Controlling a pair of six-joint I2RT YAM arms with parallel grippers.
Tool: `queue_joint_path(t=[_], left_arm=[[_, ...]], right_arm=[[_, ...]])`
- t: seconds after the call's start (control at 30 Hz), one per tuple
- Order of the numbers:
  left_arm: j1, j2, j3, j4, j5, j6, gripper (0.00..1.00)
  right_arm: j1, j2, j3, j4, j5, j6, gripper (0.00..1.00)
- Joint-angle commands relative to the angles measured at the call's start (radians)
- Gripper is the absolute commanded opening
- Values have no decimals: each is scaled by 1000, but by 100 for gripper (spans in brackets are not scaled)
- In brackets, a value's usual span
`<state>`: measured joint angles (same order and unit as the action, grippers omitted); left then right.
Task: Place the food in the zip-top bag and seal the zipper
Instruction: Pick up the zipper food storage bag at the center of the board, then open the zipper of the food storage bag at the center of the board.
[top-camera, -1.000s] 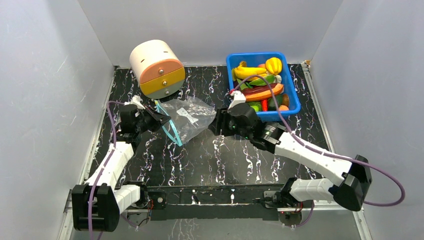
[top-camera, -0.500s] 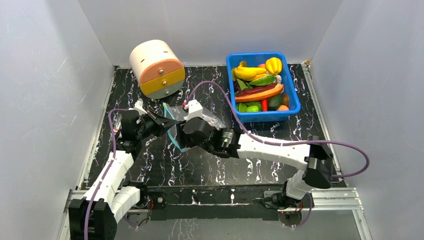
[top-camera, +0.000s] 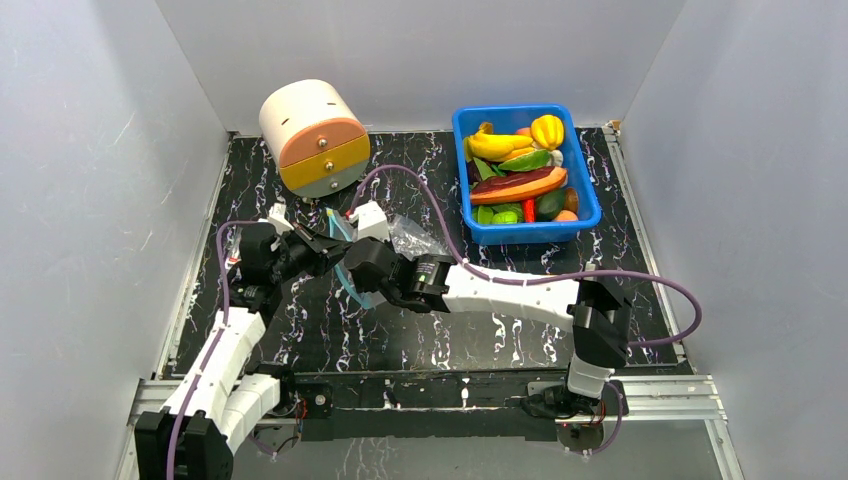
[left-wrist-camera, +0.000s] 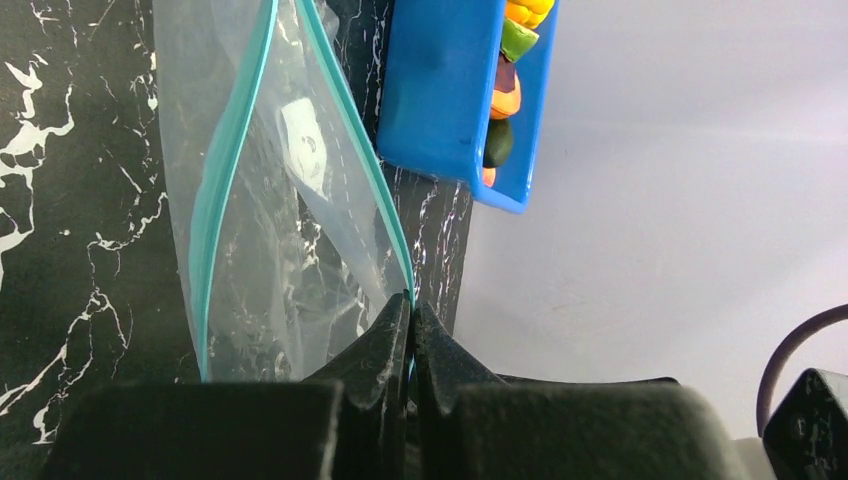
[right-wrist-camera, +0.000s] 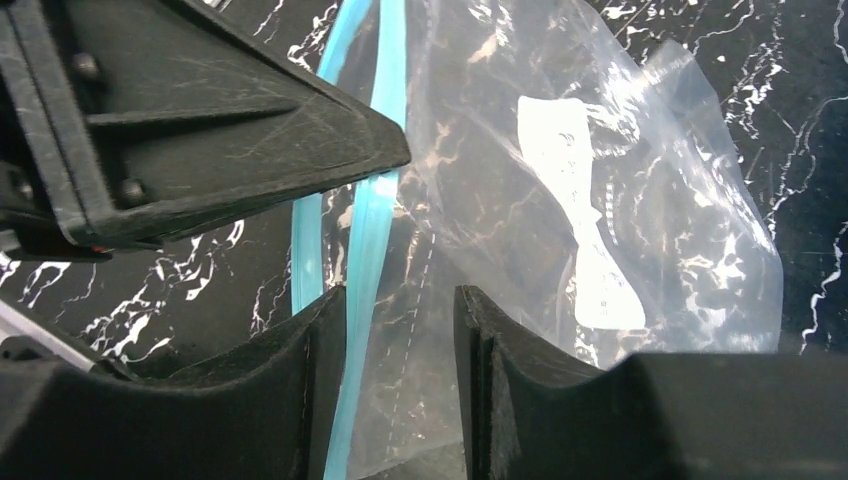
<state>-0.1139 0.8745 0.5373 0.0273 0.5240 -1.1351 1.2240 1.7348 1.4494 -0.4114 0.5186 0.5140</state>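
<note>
Food (top-camera: 520, 185) is seen heaped in a blue bin (top-camera: 530, 233) at 1 o'clock on the black marbled worktop (top-camera: 450, 330), 12 o'clock being taken as the far wall. All of the food that can be made out is in that bin: yellow, green, orange and red pieces.

At about 10 o'clock the clear bag (top-camera: 415, 238) is held up off the worktop, just at 5 o'clock of a cream-and-orange drum (top-camera: 312, 135). Its body trails toward 3 o'clock, and a white label (right-wrist-camera: 580, 220) is seen through the film.

In the left wrist view the left claw (left-wrist-camera: 411, 305) is pressed together, and one strip of the teal zipper (left-wrist-camera: 355, 150) is pinched between its tips. The zipper's other strip is seen to hang free, so the mouth is gaped open.

The right claw (right-wrist-camera: 400, 330) is brought in from 3 o'clock, right beside the left one. Its jaws are spread, and the zipper with a fold of film is framed between them. Whether the film is touched by either jaw cannot be told. One of the left claw's fingers (right-wrist-camera: 220, 130) is seen at 10 o'clock in the right wrist view, just above the zipper.
</note>
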Motion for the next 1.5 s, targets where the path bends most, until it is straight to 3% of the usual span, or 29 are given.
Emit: queue_joint_path(t=[0.0, 0.2, 0.27, 0.5, 0.7, 0.9, 1.2, 1.33, 1.47], left_arm=[[-5, -37, 31, -19, 48, -22, 0], [-5, -56, 40, -49, 39, 12, 0], [-5, -51, 54, -72, 40, 41, 6], [-5, -12, 196, -275, 17, 237, 56], [-4, -45, 247, -411, -59, 334, 68], [-4, -65, 184, -365, -51, 285, 69], [-5, 28, 161, -273, -21, 278, 60], [-6, 61, 143, -229, 6, 270, 45], [-6, 61, 140, -208, 16, 268, 24]], right_arm=[[2, -6, 35, 16, 104, -30, 36], [1, -38, -13, 43, 141, -37, 0], [0, -56, -39, 70, 140, -39, 0], [-3, -107, -85, 109, 133, -19, 0], [-36, -163, -122, 118, 135, 36, 0], [-54, -234, -180, 182, 105, 106, 0], [-57, -273, -231, 238, 90, 168, 0], [-59, -272, -237, 245, 84, 180, 0], [-61, -270, -241, 245, 87, 191, 0]])
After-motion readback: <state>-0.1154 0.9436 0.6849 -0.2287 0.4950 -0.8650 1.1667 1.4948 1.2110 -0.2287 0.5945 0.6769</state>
